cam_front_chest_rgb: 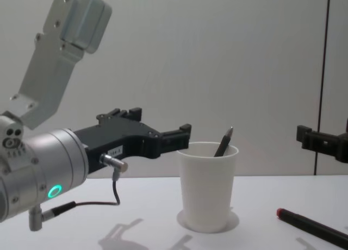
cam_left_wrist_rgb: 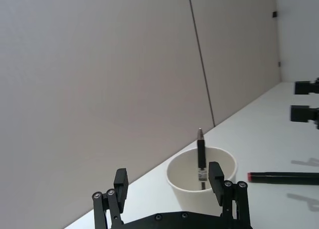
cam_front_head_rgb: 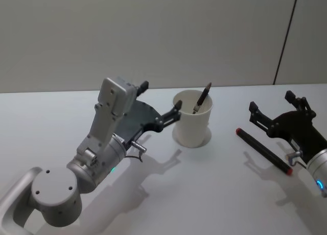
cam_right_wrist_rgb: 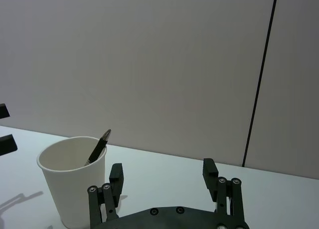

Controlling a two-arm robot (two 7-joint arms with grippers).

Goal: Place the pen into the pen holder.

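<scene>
The pen holder is a white paper cup standing mid-table. A black pen with a silver tip leans inside it, its tip poking above the rim. It also shows as the pen in the cup in the left wrist view. My left gripper is open just left of the cup, holding nothing. My right gripper hovers open to the right of the cup, also holding nothing. In the right wrist view the right gripper faces the wall.
A second black pen with red ends lies flat on the white table, between the cup and my right arm. A plain wall stands close behind the table. From the chest, the cup is central.
</scene>
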